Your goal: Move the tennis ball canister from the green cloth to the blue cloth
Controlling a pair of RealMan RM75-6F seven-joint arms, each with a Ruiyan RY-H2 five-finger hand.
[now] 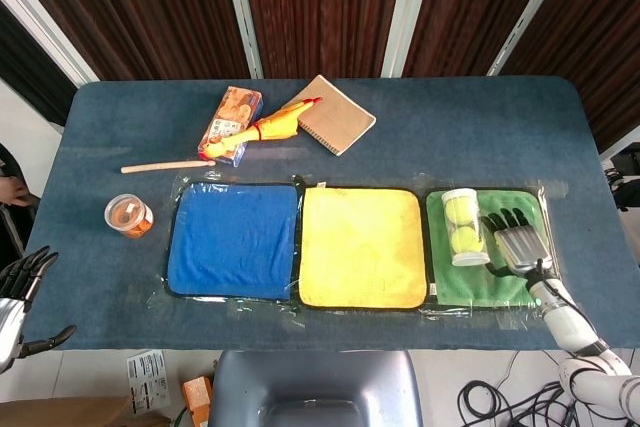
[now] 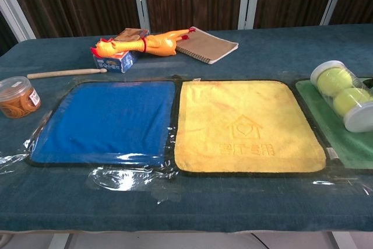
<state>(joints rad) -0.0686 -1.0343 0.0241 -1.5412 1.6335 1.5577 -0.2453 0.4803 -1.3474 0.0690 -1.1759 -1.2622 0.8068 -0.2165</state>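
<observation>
The clear tennis ball canister [image 1: 464, 227] lies on its side on the left part of the green cloth [image 1: 448, 280], with two yellow balls inside and its white lid toward me. The chest view shows the canister [image 2: 344, 94] at the far right edge. My right hand [image 1: 512, 240] lies flat over the green cloth just right of the canister, fingers spread, their tips at the canister's side, holding nothing. The blue cloth [image 1: 235, 240] lies bare at the left of the row. My left hand [image 1: 15, 297] hangs off the table's near left corner, fingers apart and empty.
A yellow cloth [image 1: 362, 247] lies between the blue and green ones. Behind the cloths are a rubber chicken [image 1: 262, 128] on a box [image 1: 230, 124], a notebook [image 1: 334, 114] and a wooden stick [image 1: 166, 165]. A small orange-filled jar [image 1: 129, 215] stands left of the blue cloth.
</observation>
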